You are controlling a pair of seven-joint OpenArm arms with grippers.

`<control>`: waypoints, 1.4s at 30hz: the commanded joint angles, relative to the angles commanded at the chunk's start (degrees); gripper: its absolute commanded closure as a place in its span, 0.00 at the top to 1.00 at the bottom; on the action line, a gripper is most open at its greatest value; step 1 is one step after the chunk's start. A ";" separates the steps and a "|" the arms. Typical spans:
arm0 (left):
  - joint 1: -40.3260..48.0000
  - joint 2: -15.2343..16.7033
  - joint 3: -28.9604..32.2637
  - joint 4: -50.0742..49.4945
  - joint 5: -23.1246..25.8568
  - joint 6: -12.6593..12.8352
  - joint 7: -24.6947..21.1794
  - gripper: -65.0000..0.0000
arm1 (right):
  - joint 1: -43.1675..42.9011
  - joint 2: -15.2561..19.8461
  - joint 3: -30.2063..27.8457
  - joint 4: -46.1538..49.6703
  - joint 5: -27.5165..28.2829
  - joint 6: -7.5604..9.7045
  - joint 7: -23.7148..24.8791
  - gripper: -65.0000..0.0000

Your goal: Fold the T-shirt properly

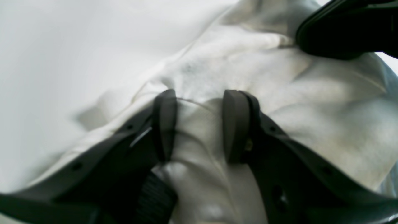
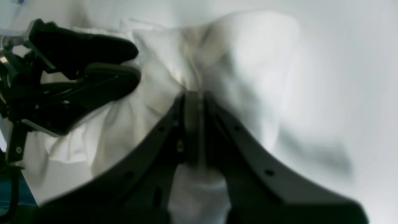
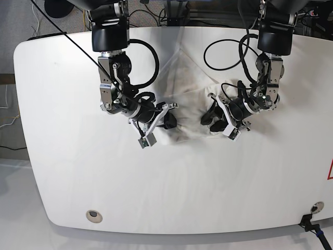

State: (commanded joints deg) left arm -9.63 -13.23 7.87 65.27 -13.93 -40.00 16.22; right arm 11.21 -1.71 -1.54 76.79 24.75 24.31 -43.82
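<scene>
Item one, the T-shirt: white cloth bunched into a rumpled heap on the far central part of the worktop, a pointed stretch of it running away toward the worktop's far edge; a black patch shows to us between the fingers in the left wrist view, otherwise only plain white fabric with soft folds and shadows. Item two, the left hand: we log it at the T-shirt's right-hand edge as the base view shows it; in its own wrist view its two dark fingers stand apart with a ridge of cloth rising between them, the pads not meeting; we read it as spread over the fabric, and whether the pads press the ridge we cannot tell. Item three, the right hand: we log it at the T-shirt's opposite edge in the base view; its fingers are pressed together in its wrist view, with white cloth gathered right at the tips and hanging below them, so we record it as pinching a fold of the T-shirt. Both hands lie close to each other across the heap; the left hand appears as a dark shape at the T-shirt's upper left in the right wrist view. Item four, black cables looping above the T-shirt beside each arm. Item five, a small round fitting near the worktop's front edge, well apart from the T-shirt.
</scene>
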 joint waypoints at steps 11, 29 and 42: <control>-0.09 -2.29 -1.14 16.70 0.00 0.00 5.80 0.35 | 0.26 -0.26 0.09 10.99 0.09 -0.26 -4.31 0.04; 13.98 -2.55 -15.21 28.04 0.09 0.00 10.46 0.35 | -1.41 -0.09 -0.18 15.65 -0.35 0.00 -6.86 0.04; 20.57 -2.29 -17.58 31.38 -0.18 0.00 10.46 0.35 | 3.34 -1.23 -0.26 4.84 -0.44 0.00 -4.75 0.04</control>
State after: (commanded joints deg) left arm 10.95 -15.52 -9.71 96.66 -14.11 -40.00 26.68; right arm 14.55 -2.95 -1.80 81.63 24.31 24.31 -48.57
